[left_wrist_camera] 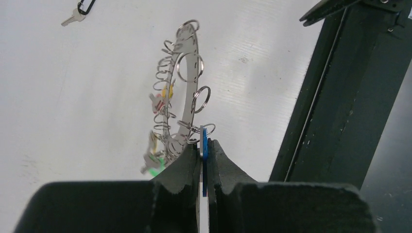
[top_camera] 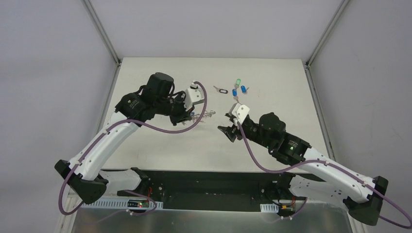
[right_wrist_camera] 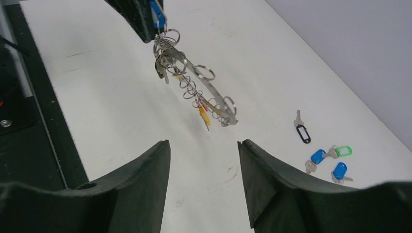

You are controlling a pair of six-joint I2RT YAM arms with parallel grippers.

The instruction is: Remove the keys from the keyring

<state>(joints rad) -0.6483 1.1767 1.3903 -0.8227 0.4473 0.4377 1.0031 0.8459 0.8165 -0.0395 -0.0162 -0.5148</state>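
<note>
My left gripper [left_wrist_camera: 204, 144] is shut on the lower rim of the keyring [left_wrist_camera: 189, 46], with a blue tag [left_wrist_camera: 204, 138] pinched beside it. The flat grey ring hangs in the air, carrying several small wire rings and keys with a yellow tag [left_wrist_camera: 167, 92] and a green tag [left_wrist_camera: 154, 167]. From above the keyring [top_camera: 204, 115] juts right from the left gripper [top_camera: 187, 115]. My right gripper [right_wrist_camera: 204, 143] is open and empty, just short of the keyring [right_wrist_camera: 204, 90]; from above it [top_camera: 227, 130] sits low to the right of the ring.
Loose keys lie on the white table at the back: one with a black tag [top_camera: 223, 91], one green [top_camera: 237, 81], two blue [top_camera: 234, 91]. They also show in the right wrist view [right_wrist_camera: 317, 156]. The dark front rail [left_wrist_camera: 335, 97] runs along the table's near edge.
</note>
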